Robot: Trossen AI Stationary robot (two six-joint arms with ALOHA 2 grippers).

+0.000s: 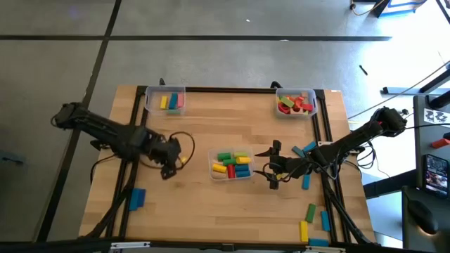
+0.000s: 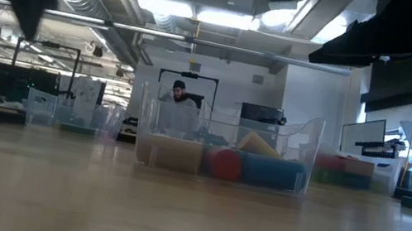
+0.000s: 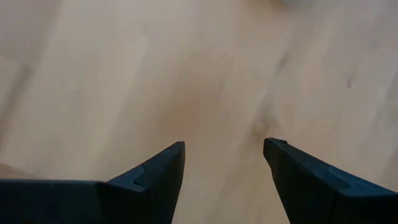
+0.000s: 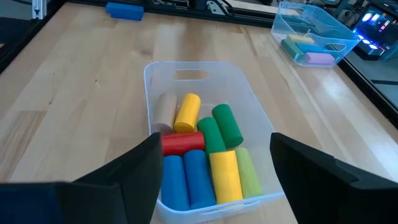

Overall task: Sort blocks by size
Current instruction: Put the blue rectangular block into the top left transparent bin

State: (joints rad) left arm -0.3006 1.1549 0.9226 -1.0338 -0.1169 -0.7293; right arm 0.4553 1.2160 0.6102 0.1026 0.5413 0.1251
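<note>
Right end effector (image 4: 211,168) open beside bin (image 4: 155,78) holding blocks (image 4: 202,155).

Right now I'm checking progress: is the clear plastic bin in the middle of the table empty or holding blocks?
Holding blocks. The clear plastic middle bin contains yellow, green, red and blue cylinder blocks lying on their sides.

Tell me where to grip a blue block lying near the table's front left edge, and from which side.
Take the blue block across its narrow width at mid-length, coming straight down from above. It lies flat on bare table with another blue block against one of its long sides. The left claw, open and empty, is the nearer one; the right claw hangs open beside the centre bin.
</note>
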